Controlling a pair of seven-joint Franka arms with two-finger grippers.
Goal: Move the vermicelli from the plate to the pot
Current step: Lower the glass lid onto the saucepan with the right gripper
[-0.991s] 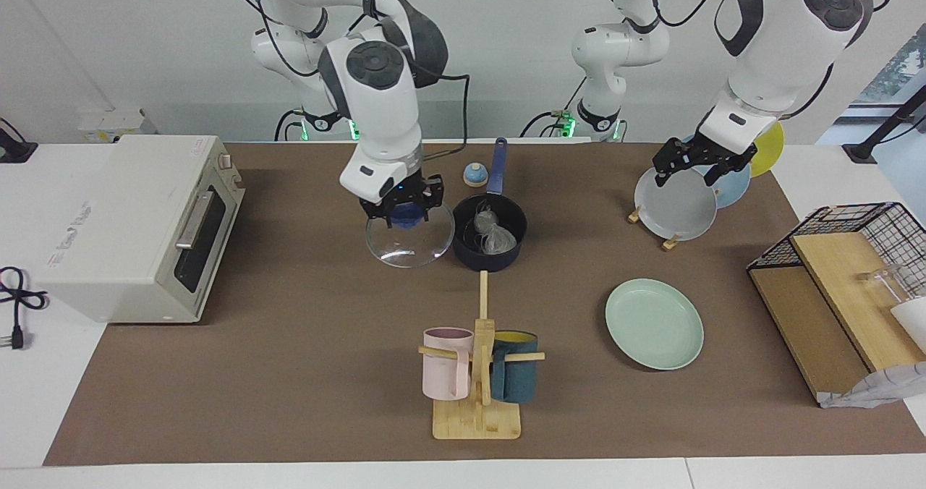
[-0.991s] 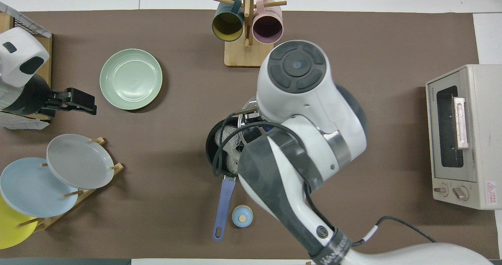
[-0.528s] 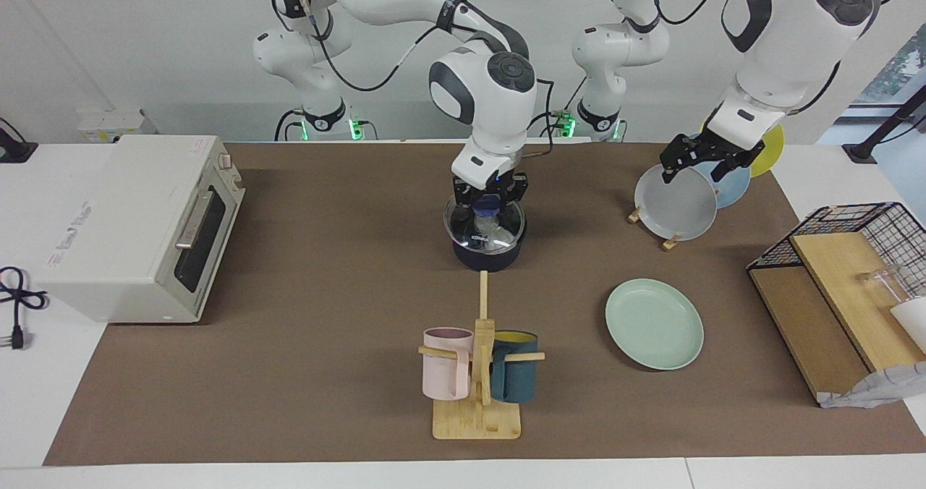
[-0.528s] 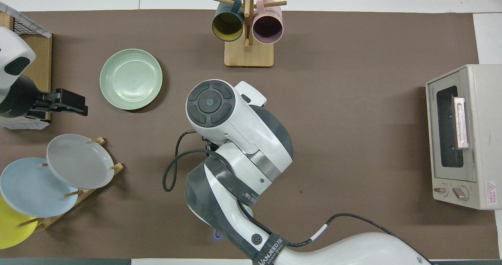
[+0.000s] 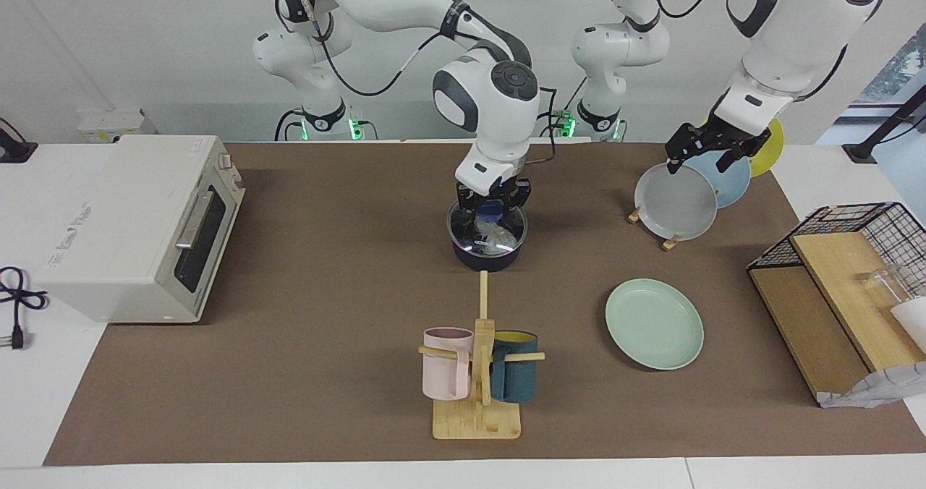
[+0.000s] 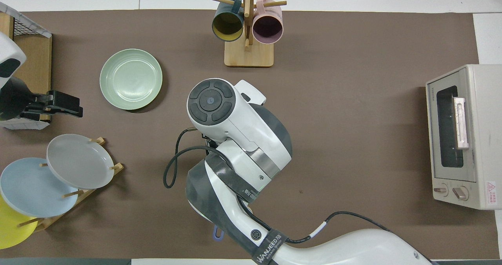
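The dark navy pot (image 5: 486, 259) stands mid-table, and the round glass lid (image 5: 463, 230) lies on its rim. The whitish vermicelli (image 5: 498, 239) shows through the glass, inside the pot. My right gripper (image 5: 492, 205) is over the pot, shut on the lid's blue knob. The right arm hides the pot in the overhead view, where only the handle's end (image 6: 217, 234) shows. The pale mint-green plate (image 5: 655, 323) lies bare toward the left arm's end, also in the overhead view (image 6: 130, 79). My left gripper (image 5: 700, 162) hangs open and empty beside the plate rack.
A rack holds a grey plate (image 5: 675, 204), a light blue plate (image 5: 732, 179) and a yellow plate (image 5: 771, 146). A mug tree (image 5: 480, 362) stands farther from the robots than the pot. A toaster oven (image 5: 137, 225) sits at the right arm's end, a wire basket (image 5: 846, 286) at the left arm's.
My right gripper has carried the glass lid from the table beside the pot onto the pot. My left gripper has risen a little beside the plate rack.
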